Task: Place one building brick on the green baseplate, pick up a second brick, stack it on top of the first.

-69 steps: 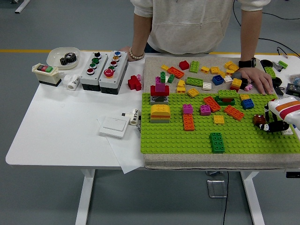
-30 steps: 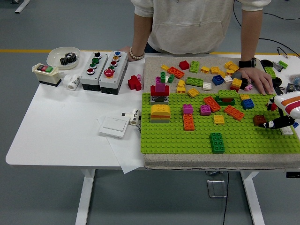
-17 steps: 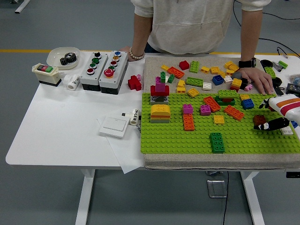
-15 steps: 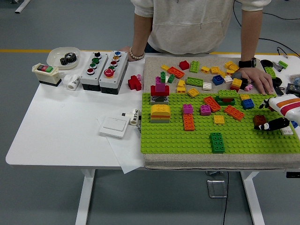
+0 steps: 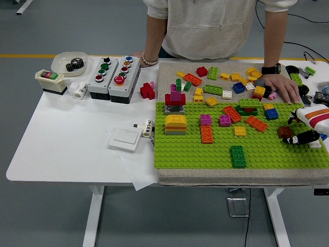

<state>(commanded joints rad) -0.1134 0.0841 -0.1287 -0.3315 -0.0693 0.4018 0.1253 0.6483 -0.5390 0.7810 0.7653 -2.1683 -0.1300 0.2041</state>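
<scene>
Studded green baseplate [image 5: 195, 152], knobbly plastic, carries one domed yellow brick [image 5: 176, 123], two magenta cubes, then a brown brick [image 5: 284, 131] touching the right hand [image 5: 308, 128]; can't tell if it's gripped.

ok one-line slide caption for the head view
Right hand beside a brown brick on the green baseplate.

My white counter [image 5: 67, 149] carries two grey button boxes [image 5: 114, 78], a white dish [image 5: 66, 63], a wall switch [image 5: 125, 139], and a beige mat [image 5: 169, 72] under the green baseplate [image 5: 205, 154].
</scene>
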